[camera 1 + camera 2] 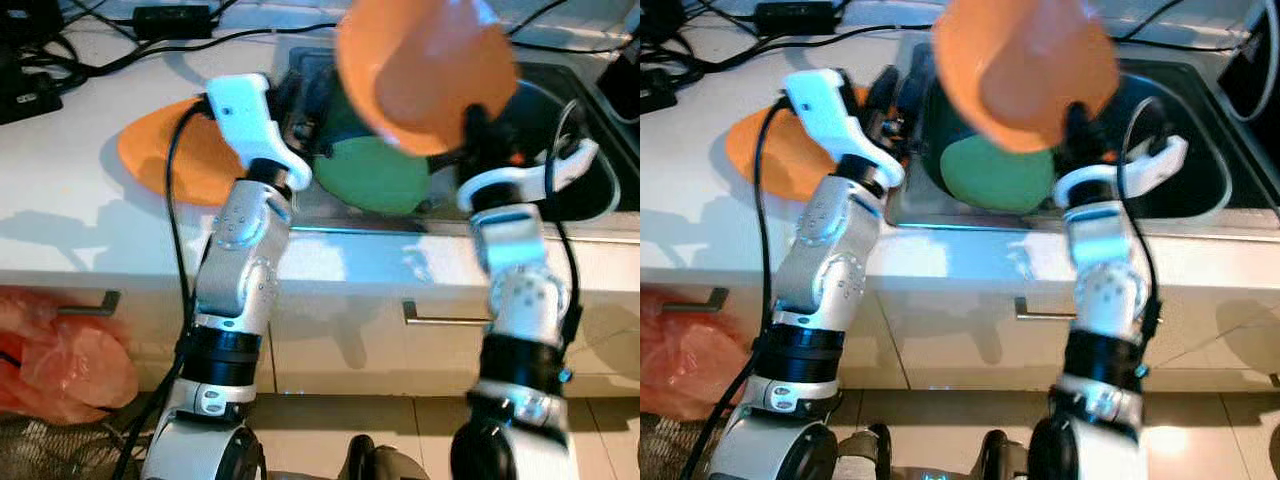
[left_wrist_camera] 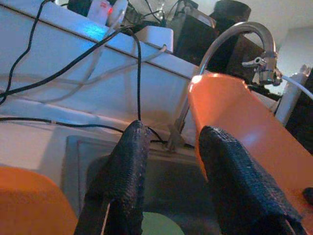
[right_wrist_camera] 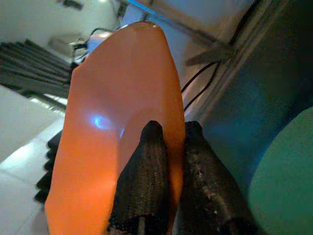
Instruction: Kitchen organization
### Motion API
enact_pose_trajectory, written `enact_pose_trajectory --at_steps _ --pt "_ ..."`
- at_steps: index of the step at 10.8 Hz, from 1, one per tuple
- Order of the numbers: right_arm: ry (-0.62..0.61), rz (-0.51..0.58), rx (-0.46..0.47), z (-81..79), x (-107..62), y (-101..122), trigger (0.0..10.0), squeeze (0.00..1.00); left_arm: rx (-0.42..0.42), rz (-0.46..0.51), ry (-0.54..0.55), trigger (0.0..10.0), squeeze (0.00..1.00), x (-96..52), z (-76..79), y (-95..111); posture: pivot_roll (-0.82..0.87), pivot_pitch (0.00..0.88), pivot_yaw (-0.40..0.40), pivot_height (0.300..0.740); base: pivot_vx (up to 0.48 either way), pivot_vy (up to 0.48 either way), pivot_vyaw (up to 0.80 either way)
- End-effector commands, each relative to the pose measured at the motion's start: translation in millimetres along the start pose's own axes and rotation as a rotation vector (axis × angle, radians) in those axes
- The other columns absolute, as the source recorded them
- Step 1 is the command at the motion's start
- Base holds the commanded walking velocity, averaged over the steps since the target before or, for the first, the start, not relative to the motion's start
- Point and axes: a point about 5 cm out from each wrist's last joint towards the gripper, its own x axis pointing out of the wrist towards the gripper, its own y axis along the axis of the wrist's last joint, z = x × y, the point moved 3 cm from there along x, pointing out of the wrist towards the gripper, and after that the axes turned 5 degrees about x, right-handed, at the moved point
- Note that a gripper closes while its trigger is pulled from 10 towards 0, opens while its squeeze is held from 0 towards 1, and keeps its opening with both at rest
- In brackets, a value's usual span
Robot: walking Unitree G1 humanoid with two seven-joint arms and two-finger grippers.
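Surface (image 1: 100, 215) is a white counter running the full width, drawer fronts with bar handles below its front edge, dark cables and a black power brick along its back edge. Sink (image 1: 590, 190), stainless and dark inside, is set into the surface right of centre; curved chrome faucet (image 2: 244, 36) rises at its back edge. Orange bowl (image 1: 425, 70) is lifted above the sink, tilted, held by its rim. Green plate (image 1: 372, 175) lies in the sink near the front left corner, partly under the bowl. Orange plate (image 1: 175, 155) lies flat on the surface just beside the sink's left edge, partly hidden by the left arm. Red-orange plastic bag (image 1: 60, 350) sits on the floor at the left, below the surface's front edge. Right gripper (image 3: 168, 161) has its fingers pressed onto the bowl's rim, one finger on each side of the wall, pinching it. Left gripper (image 2: 168, 166) hovers over the sink's left edge beside the bowl, fingers (image 2: 127, 166) spread with a clear gap, nothing between them, not touching bowl or plates.
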Motion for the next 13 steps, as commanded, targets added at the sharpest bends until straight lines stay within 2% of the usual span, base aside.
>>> enact_pose_trajectory --at_steps 1,3,4,6,7,8,10,11,13 --pt "0.012 0.054 -0.090 -4.0 4.8 15.7 10.0 0.00 0.032 -0.033 -0.033 10.0 0.00 -1.4 6.8 -7.7 0.15 0.163 -0.055 0.740 0.000 0.000 0.00" --pt "-0.002 0.103 -0.308 -3.2 10.3 28.2 10.0 0.00 0.066 -0.041 -0.043 10.0 0.00 -3.2 8.2 -10.2 0.15 0.160 -0.054 0.740 0.000 0.000 0.00" --pt "0.021 0.126 -0.483 -6.3 13.5 35.5 10.0 0.00 0.077 -0.046 -0.048 10.0 0.00 -5.0 9.0 -11.5 0.15 0.158 -0.054 0.740 0.000 0.000 0.00" --pt "0.045 0.104 -0.709 -5.6 16.2 32.1 10.0 0.00 0.102 -0.053 -0.058 10.0 0.00 -6.9 9.9 -13.4 0.15 0.159 -0.055 0.740 0.000 0.000 0.00" --pt "0.041 0.087 -0.775 0.2 15.9 29.4 10.0 0.00 0.113 -0.059 -0.070 10.0 0.00 -7.9 12.1 -14.7 0.15 0.160 -0.056 0.740 0.000 0.000 0.00" --pt "0.049 0.053 -0.897 7.0 14.4 21.9 10.0 0.00 0.100 -0.080 -0.082 10.0 0.00 -9.9 13.7 -18.0 0.15 0.164 -0.056 0.740 0.000 0.000 0.00" --pt "0.047 0.010 -0.961 22.8 9.5 13.6 10.0 0.00 0.116 -0.135 -0.075 10.0 0.00 -20.8 7.2 -32.0 0.16 0.170 -0.055 0.740 0.000 0.000 0.00" --pt "0.048 0.011 -0.972 25.0 8.3 13.6 10.0 0.00 0.132 -0.140 -0.067 10.0 0.00 -23.9 4.0 -34.4 0.16 0.171 -0.054 0.740 0.000 0.000 0.00" --pt "0.058 0.035 -1.020 32.5 4.6 13.7 10.0 0.00 0.244 -0.121 -0.050 10.0 0.00 -34.5 -3.3 -39.4 0.16 0.175 -0.055 0.740 0.000 0.000 0.00"
